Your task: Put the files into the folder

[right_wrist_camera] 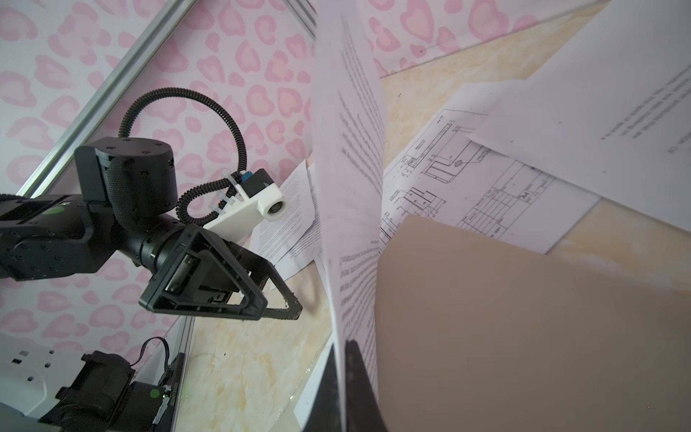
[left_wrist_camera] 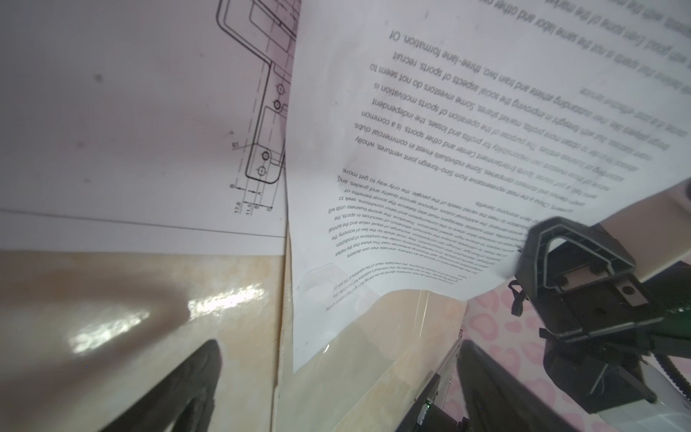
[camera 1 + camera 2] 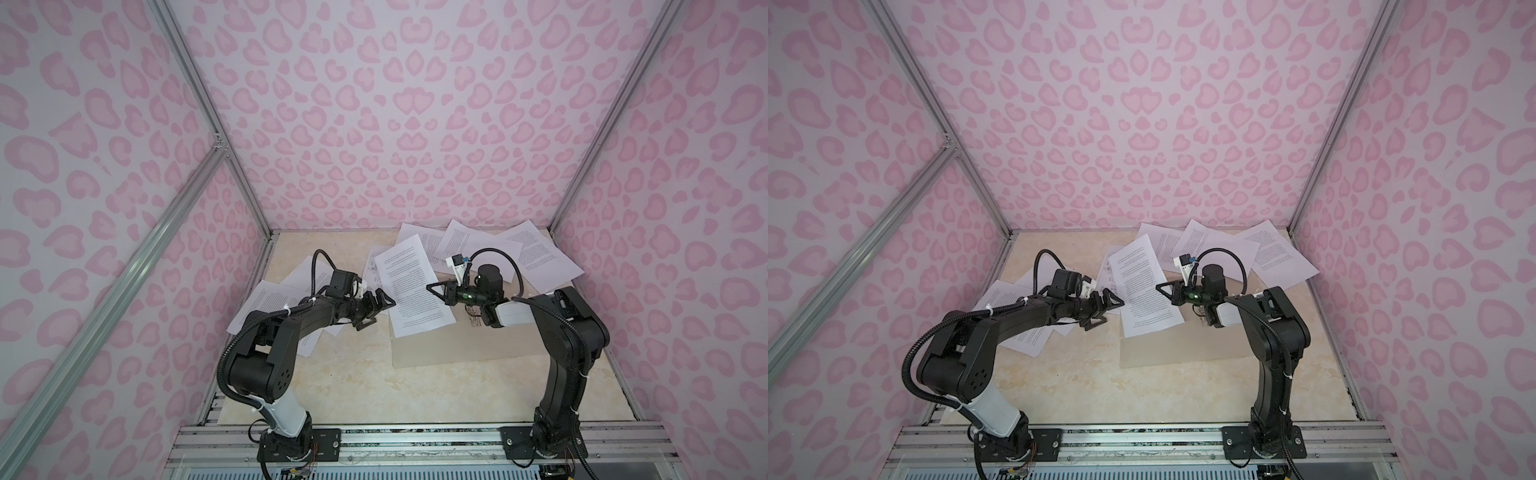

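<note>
My right gripper [image 3: 430, 286] [image 1: 346, 346] is shut on the edge of one of the files, a printed sheet [image 3: 409, 286] [image 1: 351, 168]. It holds the sheet lifted over the grey-beige folder [image 3: 457, 345] [image 1: 523, 318], which lies flat on the table. My left gripper [image 3: 377, 314] [image 2: 338, 344] hovers open at the sheet's left edge with nothing between its fingers. More files lie scattered: a sheet with line drawings [image 2: 149, 131] [image 1: 467, 187] beside the folder, text sheets at the back right [image 3: 536, 253], and others under the left arm [image 3: 266, 303].
The marble-look table [image 3: 353, 386] is boxed in by pink-patterned walls [image 3: 374, 124] with metal frame posts [image 3: 582, 199]. Both arm bases sit on the aluminium rail [image 3: 415, 440] along the front edge.
</note>
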`<control>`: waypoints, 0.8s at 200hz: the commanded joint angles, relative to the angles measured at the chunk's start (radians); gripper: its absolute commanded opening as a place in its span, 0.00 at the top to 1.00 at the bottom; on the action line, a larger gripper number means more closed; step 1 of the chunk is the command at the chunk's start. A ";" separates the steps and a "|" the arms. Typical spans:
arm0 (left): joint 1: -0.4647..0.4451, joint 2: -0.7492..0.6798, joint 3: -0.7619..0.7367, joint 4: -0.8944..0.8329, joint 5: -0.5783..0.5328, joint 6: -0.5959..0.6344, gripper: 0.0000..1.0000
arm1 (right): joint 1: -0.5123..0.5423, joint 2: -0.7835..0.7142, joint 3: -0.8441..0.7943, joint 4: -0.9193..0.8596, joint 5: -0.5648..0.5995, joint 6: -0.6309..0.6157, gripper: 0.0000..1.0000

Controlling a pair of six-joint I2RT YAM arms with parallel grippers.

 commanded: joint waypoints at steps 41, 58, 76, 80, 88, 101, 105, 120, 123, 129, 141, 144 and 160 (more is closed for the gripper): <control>0.001 0.012 0.014 0.014 0.017 0.006 0.00 | 0.000 -0.007 0.067 -0.371 0.039 -0.085 1.00; 0.001 0.012 0.016 0.015 0.017 0.007 0.00 | -0.002 -0.021 0.068 -0.420 0.038 -0.118 1.00; 0.000 0.017 0.017 0.017 0.020 0.007 0.00 | -0.009 -0.009 0.081 -0.477 0.002 -0.124 1.00; 0.001 0.019 0.016 0.015 0.020 0.007 0.00 | -0.009 -0.009 0.086 -0.492 -0.002 -0.129 1.00; 0.001 0.021 0.018 0.015 0.019 0.007 0.00 | -0.010 -0.011 0.092 -0.532 -0.003 -0.144 1.00; 0.001 0.024 0.023 0.012 0.020 0.010 0.00 | -0.015 -0.030 0.083 -0.565 0.009 -0.168 1.00; 0.000 0.025 0.024 0.011 0.021 0.011 0.00 | -0.016 -0.039 0.077 -0.562 0.007 -0.167 1.00; 0.001 0.029 0.036 -0.005 0.017 0.022 0.00 | -0.021 -0.061 0.068 -0.576 0.011 -0.175 1.00; 0.001 0.031 0.040 -0.008 0.017 0.023 0.00 | -0.022 -0.064 0.073 -0.593 0.015 -0.184 1.00; 0.000 0.032 0.045 -0.010 0.018 0.027 0.00 | -0.021 -0.070 0.083 -0.625 0.035 -0.206 1.00; -0.003 0.036 0.062 -0.012 0.019 0.029 0.01 | -0.019 -0.076 0.109 -0.706 0.081 -0.258 1.00; -0.005 0.038 0.067 -0.016 0.019 0.028 0.01 | -0.019 -0.076 0.114 -0.715 0.086 -0.265 1.00; -0.010 0.049 0.092 -0.022 0.019 0.025 0.01 | -0.016 -0.072 0.146 -0.766 0.113 -0.283 1.00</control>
